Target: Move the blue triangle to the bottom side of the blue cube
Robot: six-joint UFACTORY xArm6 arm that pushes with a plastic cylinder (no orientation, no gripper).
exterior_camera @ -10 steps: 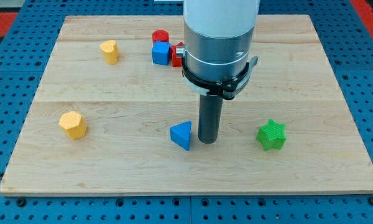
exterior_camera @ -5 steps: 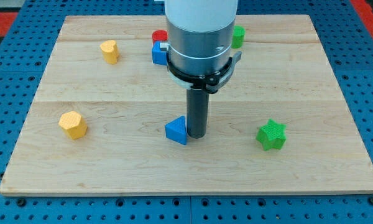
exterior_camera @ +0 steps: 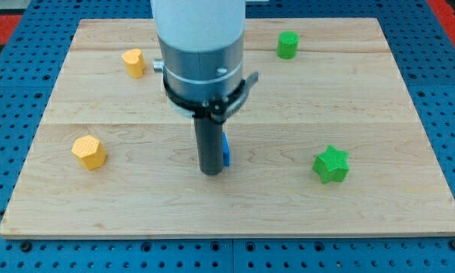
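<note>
My tip (exterior_camera: 211, 171) rests on the board just left of centre, low down. The blue triangle (exterior_camera: 226, 149) shows only as a thin blue sliver at the rod's right edge, touching it; the rest is hidden behind the rod. The blue cube is hidden behind my arm's wide body, as are the red blocks near it.
A yellow block (exterior_camera: 134, 62) sits at the upper left and a yellow hexagon-like block (exterior_camera: 89, 152) at the left. A green cylinder (exterior_camera: 288, 44) is at the top right and a green star (exterior_camera: 331, 164) at the right. The wooden board (exterior_camera: 409, 114) lies on a blue pegboard.
My arm and tip moved to the view's left, passing in front of the blue triangle, which now sits at the rod's right. The arm now hides the blue cube and red blocks, and the green cylinder is uncovered.
</note>
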